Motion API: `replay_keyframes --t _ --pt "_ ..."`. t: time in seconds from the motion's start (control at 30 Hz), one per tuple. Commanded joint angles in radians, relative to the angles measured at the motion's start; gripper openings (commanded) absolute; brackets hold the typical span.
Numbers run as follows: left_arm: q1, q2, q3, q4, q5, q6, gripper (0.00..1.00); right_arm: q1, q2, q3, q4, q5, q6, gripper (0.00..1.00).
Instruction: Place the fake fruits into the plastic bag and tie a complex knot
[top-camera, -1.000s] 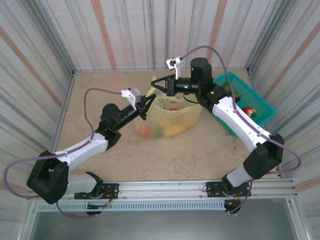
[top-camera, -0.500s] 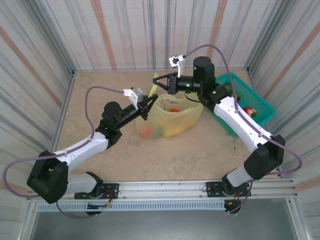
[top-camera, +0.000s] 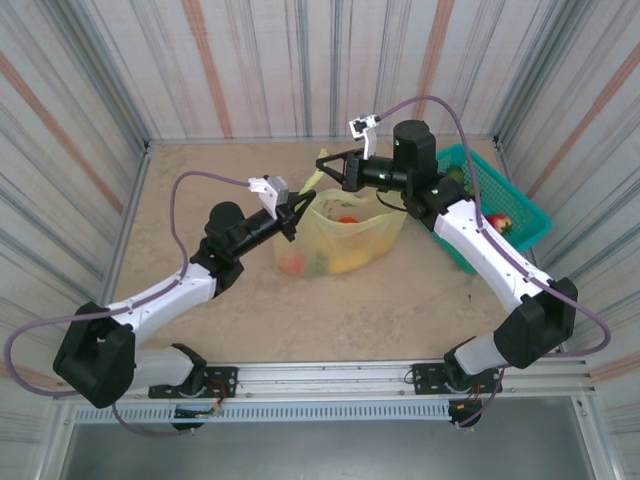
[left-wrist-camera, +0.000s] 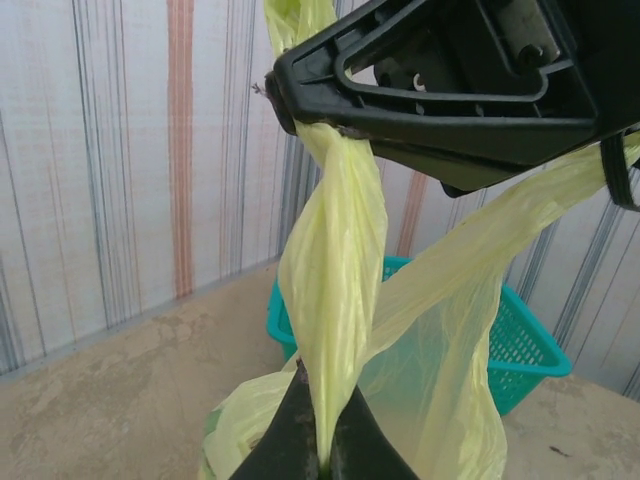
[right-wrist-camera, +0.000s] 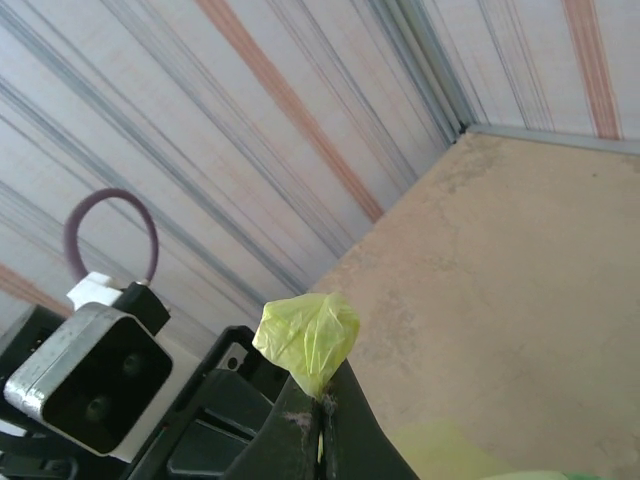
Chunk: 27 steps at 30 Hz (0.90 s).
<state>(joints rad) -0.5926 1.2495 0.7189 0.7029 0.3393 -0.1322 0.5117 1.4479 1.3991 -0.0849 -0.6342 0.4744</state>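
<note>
The plastic bag (top-camera: 372, 236) sits mid-table, fake fruits (top-camera: 292, 263) inside. Both grippers are pinched shut on its handles: left gripper (top-camera: 292, 212) low, right gripper (top-camera: 323, 169) at its one o'clock (very near). The twisted handle (left-wrist-camera: 335, 250) stretches between them.

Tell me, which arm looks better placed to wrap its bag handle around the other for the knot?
Probably the right. The right end effector is shut on a handle tip with open space around; the left end effector pinches a twisted handle close against the plastic bag.
</note>
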Motion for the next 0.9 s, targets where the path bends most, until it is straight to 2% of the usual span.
replay_keyframes --t 0.0,0.1,0.2,0.27,0.47,0.63,0.87 --pt "-0.004 -0.038 0.049 -0.178 -0.082 0.029 0.00 0.005 0.000 0.086 -0.109 0.060 -0.099 0.12" --pt "0.003 -0.058 0.068 -0.197 -0.114 -0.005 0.00 0.021 0.002 0.147 -0.177 0.084 -0.160 0.38" --pt "0.029 -0.080 0.105 -0.264 -0.079 -0.019 0.00 0.017 -0.026 0.217 -0.271 0.127 -0.238 0.51" --pt "0.039 -0.102 0.117 -0.302 -0.074 -0.007 0.00 0.012 -0.051 0.264 -0.358 0.182 -0.305 0.55" --pt "0.100 -0.147 0.088 -0.336 -0.036 -0.035 0.00 -0.032 -0.152 0.293 -0.541 0.242 -0.414 0.60" --pt "0.106 -0.152 0.073 -0.340 -0.028 -0.035 0.00 -0.030 -0.206 0.250 -0.685 0.311 -0.524 0.67" --pt "0.107 -0.159 0.070 -0.354 -0.021 -0.034 0.00 -0.012 -0.235 0.164 -0.643 0.192 -0.527 0.68"
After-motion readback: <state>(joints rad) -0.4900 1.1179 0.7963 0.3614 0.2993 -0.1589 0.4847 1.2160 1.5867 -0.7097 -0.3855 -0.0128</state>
